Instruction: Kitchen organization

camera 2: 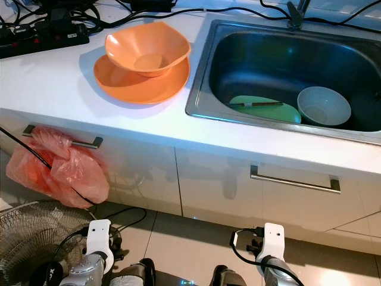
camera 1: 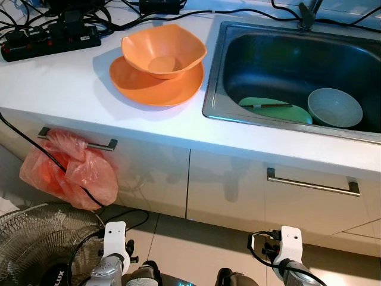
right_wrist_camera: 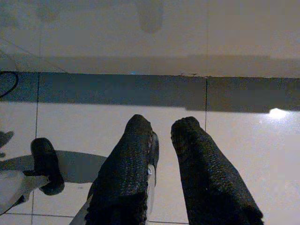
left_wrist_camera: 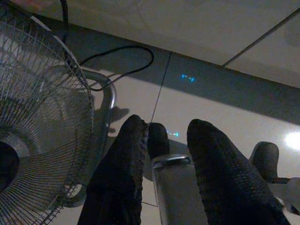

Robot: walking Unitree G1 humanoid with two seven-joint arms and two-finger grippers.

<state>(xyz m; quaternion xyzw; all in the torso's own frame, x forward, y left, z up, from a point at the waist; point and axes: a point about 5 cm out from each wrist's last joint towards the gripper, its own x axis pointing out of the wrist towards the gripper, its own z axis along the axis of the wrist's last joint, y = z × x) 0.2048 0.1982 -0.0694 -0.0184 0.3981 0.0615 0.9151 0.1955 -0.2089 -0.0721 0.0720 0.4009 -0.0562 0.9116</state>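
An orange bowl (camera 1: pixel 164 50) sits in an orange plate (camera 1: pixel 149 89) on the white counter, left of the steel sink (camera 1: pixel 212 89). In the sink lie a green plate (camera 1: pixel 277 111) with a chopstick (camera 1: pixel 268 105) across it and a pale grey-green bowl (camera 1: pixel 334 107). Both arms hang low in front of the cabinets, far below the counter. My left gripper (left_wrist_camera: pixel 166 129) is open over the floor tiles, with nothing between its fingers. My right gripper (right_wrist_camera: pixel 162 124) is open by a narrow gap and holds nothing.
A black power strip (camera 1: pixel 50 42) with tangled cables lies at the counter's back left. An orange plastic bag (camera 1: pixel 71 170) hangs from the left cabinet handle (camera 1: pixel 101 143). A floor fan (camera 1: pixel 36 244) stands at the lower left, beside my left arm. Cables trail over the floor.
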